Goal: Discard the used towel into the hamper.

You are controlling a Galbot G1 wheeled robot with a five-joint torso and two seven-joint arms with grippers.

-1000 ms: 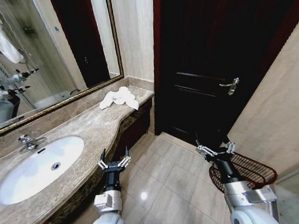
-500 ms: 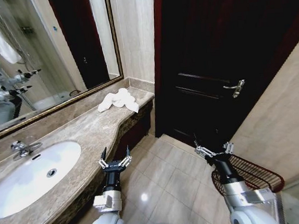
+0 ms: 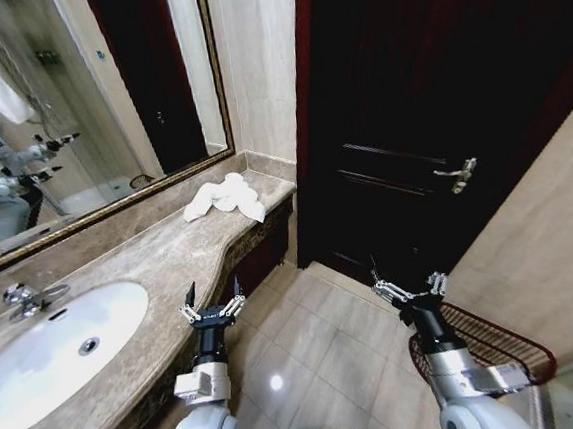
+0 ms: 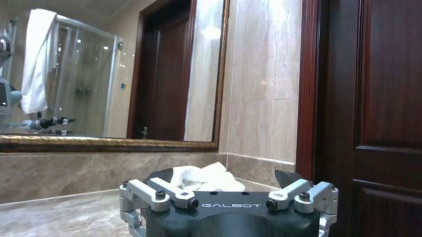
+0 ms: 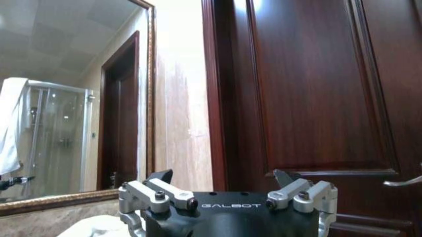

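A crumpled white towel point(image 3: 227, 197) lies at the far end of the marble counter point(image 3: 160, 256), beside the door frame. It also shows ahead of my left gripper in the left wrist view, as the towel point(image 4: 209, 177). The hamper point(image 3: 488, 342), a dark reddish wire basket, stands on the floor at the right, partly hidden behind my right arm. My left gripper point(image 3: 212, 303) hangs open at the counter's front edge, well short of the towel. My right gripper point(image 3: 410, 286) is open above the floor, next to the hamper. Both hold nothing.
A white sink point(image 3: 48, 361) with a chrome faucet point(image 3: 23, 296) sits in the counter at left. A large mirror point(image 3: 67, 113) hangs behind it. A dark wooden door point(image 3: 428, 112) with a lever handle point(image 3: 461, 173) closes the far side. Tiled floor point(image 3: 319, 352) lies between the arms.
The whole view has spread outward and shifted slightly down as the camera moved. Sink and towel drift left in the picture, and the hamper sits further right. Both grippers hold the same open pose.
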